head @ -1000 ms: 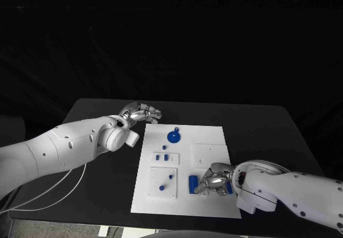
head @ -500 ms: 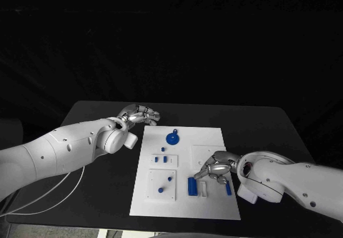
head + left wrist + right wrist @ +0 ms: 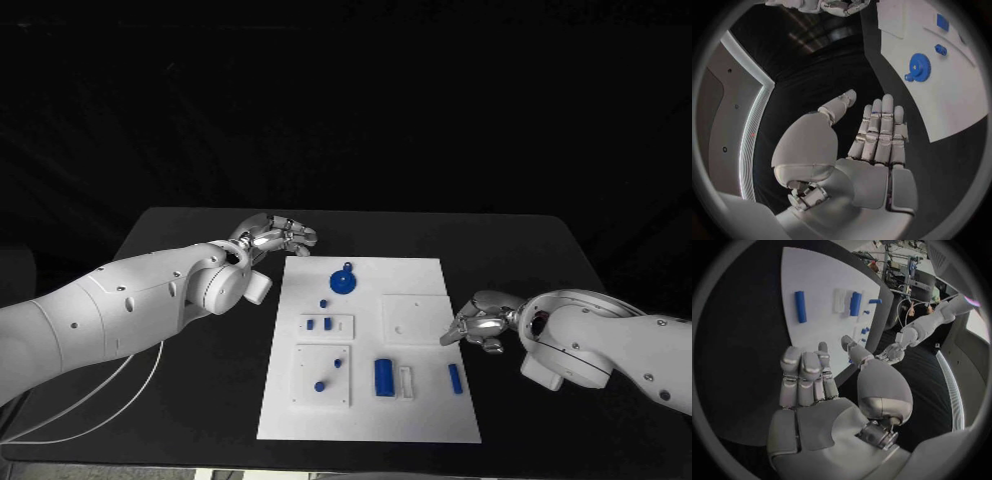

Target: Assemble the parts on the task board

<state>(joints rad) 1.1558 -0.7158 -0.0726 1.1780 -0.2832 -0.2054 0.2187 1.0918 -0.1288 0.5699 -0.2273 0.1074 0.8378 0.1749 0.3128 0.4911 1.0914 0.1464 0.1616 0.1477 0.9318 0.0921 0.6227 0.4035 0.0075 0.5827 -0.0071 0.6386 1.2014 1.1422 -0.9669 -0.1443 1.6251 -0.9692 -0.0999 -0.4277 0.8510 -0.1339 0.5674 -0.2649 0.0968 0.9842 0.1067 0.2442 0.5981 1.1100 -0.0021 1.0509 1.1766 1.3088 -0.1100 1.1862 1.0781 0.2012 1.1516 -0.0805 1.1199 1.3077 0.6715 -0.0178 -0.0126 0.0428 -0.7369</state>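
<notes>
black table (image 3: 188, 400) margins flank the task board (image 3: 418, 420); both empty hands' fingers (image 3: 804, 375) spread.

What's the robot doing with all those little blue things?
It's putting small blue parts together on the white task board. Right now neither hand holds anything. The right hand hovers open at the board's right edge, beside a thin blue bar. The left hand waits open near the board's far left corner, close to the blue gear.
</notes>
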